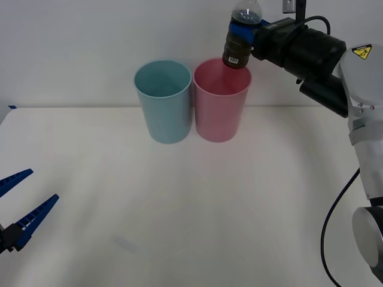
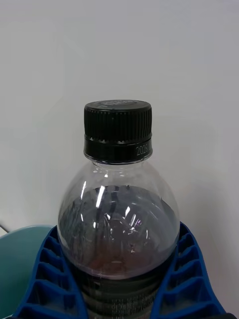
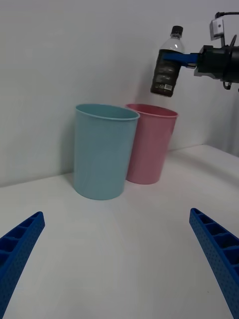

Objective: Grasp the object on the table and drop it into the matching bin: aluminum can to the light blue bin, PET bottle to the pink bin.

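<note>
above the pink bin (image 1: 220, 101), the dark-labelled PET bottle (image 1: 241, 37) in the right tool (image 1: 246, 28)

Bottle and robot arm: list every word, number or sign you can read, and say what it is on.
"202", partly cut off: embossed on the black cap ring of the PET bottle, held by the right gripper.
Bottle label: too small to read.
Yellow warning triangle on the arm: symbol unreadable.
</note>
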Available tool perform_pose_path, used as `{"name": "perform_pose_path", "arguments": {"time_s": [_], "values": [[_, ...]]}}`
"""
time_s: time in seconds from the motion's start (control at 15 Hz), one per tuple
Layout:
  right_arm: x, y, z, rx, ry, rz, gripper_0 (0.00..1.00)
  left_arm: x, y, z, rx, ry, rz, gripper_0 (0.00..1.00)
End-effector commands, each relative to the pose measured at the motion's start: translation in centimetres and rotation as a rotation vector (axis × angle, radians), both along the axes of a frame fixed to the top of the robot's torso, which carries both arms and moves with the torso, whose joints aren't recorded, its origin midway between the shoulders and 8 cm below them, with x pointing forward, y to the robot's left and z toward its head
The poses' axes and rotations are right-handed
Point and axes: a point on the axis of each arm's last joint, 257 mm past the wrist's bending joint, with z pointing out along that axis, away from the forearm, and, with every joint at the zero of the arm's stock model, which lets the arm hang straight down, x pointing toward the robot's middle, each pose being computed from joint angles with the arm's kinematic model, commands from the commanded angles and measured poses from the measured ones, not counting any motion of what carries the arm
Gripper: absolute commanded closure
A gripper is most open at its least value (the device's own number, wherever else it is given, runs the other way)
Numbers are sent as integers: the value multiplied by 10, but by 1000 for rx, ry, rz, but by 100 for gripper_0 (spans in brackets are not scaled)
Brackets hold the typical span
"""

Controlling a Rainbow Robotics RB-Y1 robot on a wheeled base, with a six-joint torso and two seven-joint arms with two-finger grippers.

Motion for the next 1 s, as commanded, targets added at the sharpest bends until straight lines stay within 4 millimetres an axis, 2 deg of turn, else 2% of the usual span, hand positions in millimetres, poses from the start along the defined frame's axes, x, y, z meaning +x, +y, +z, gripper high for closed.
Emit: {"name": "perform_pose_path", "arguments": {"time_s": [0.07,0.2,0.6,0.67,0.73,0.8,1.0], "values": [[15,11,-7,-17,42,7,100,0,0,0,0,0,0,0],[20,17,-12,-23,64,12,100,0,0,0,0,0,0,0],[17,27,-19,-34,76,33,99,0,0,0,0,0,0,0],[17,28,-20,-35,77,33,91,0,0,0,0,0,0,0],[17,28,-20,-35,79,35,49,0,0,0,0,0,0,0],[17,28,-20,-33,81,35,0,0,0,0,0,0,0,0],[16,28,-21,-34,82,36,0,0,0,0,0,0,0,0]]}}
